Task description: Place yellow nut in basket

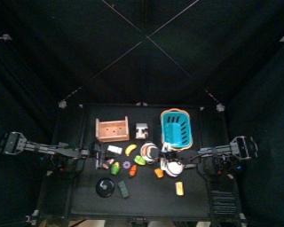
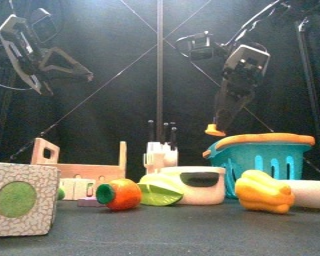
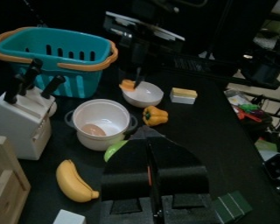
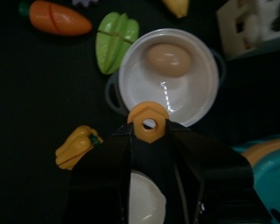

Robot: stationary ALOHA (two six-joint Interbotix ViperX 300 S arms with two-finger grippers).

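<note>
Pinched between the jaws of the right gripper (image 4: 146, 131), the yellow nut (image 4: 147, 121) is held in the air above the white pot (image 4: 166, 76), short of the blue basket (image 2: 262, 162), whose orange rim is seen just beside the gripper in the front view. Open room is left over the basket's mouth. Around the pot, a green star fruit and a yellow pepper (image 4: 77, 146) are laid close by, and a knife block (image 3: 22, 121) is set beside the basket. At the table's left edge, the left gripper (image 3: 153, 179) is hung clear of everything, its jaws pressed together.
</note>
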